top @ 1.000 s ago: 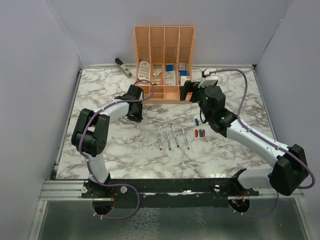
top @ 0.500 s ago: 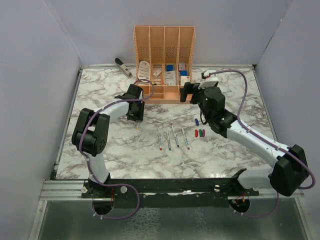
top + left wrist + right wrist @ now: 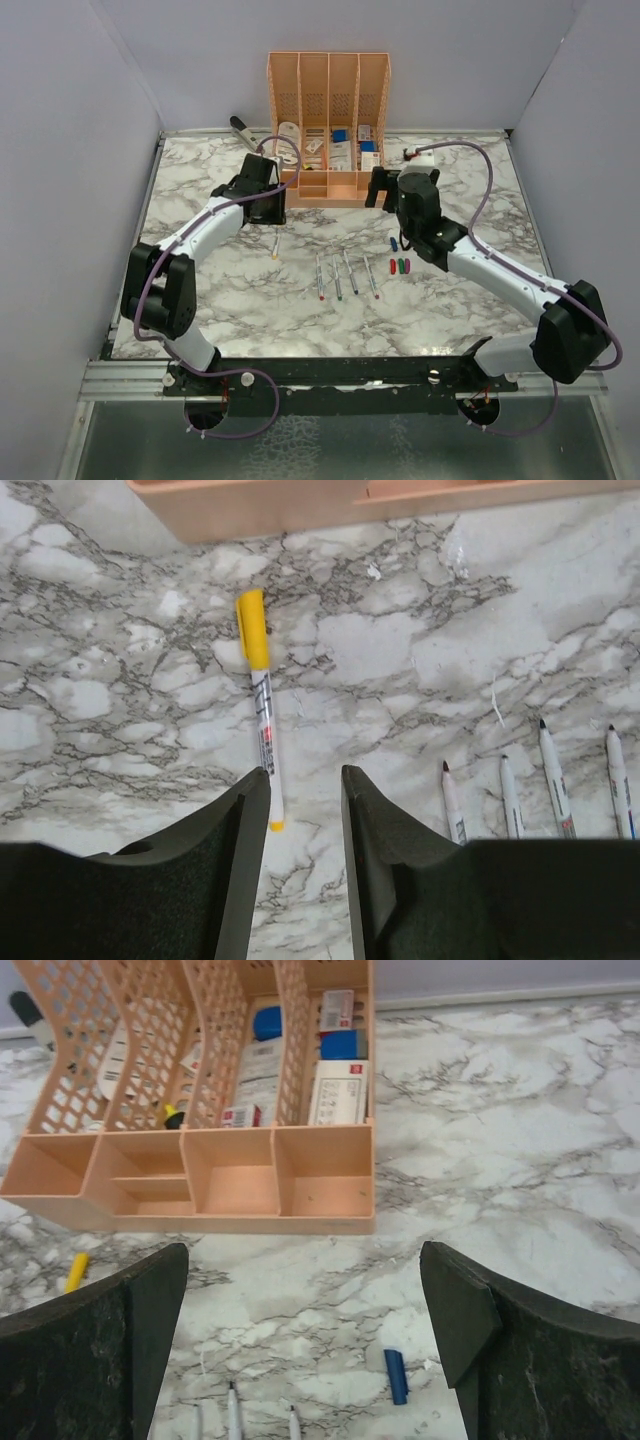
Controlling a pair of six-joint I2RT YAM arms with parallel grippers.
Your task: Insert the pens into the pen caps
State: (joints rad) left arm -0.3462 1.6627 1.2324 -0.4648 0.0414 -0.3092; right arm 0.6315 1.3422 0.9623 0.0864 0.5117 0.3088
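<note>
One pen [image 3: 264, 730] with the yellow cap [image 3: 253, 628] on it lies on the marble, just ahead of my left gripper [image 3: 305, 780], which is open, empty and above the table. It also shows in the top view [image 3: 275, 248], in front of my left gripper [image 3: 266, 207]. Several uncapped pens [image 3: 345, 274] lie side by side at mid-table; their tips show in the left wrist view [image 3: 545, 770]. The blue cap [image 3: 394, 243] [image 3: 396, 1375] lies apart. The red [image 3: 393, 267], green [image 3: 401, 266] and magenta [image 3: 408, 265] caps sit together. My right gripper [image 3: 380, 188] [image 3: 305, 1290] is wide open above the table.
The orange organizer [image 3: 328, 130] [image 3: 230, 1175] with white stationery stands at the back centre, close to both grippers. A grey stapler [image 3: 245, 133] lies at the back left. The enclosure walls rise on both sides.
My left gripper has let go of the yellow-capped pen, which now lies on the table, and has drawn back toward the organizer. My right gripper has shifted slightly right and down.
</note>
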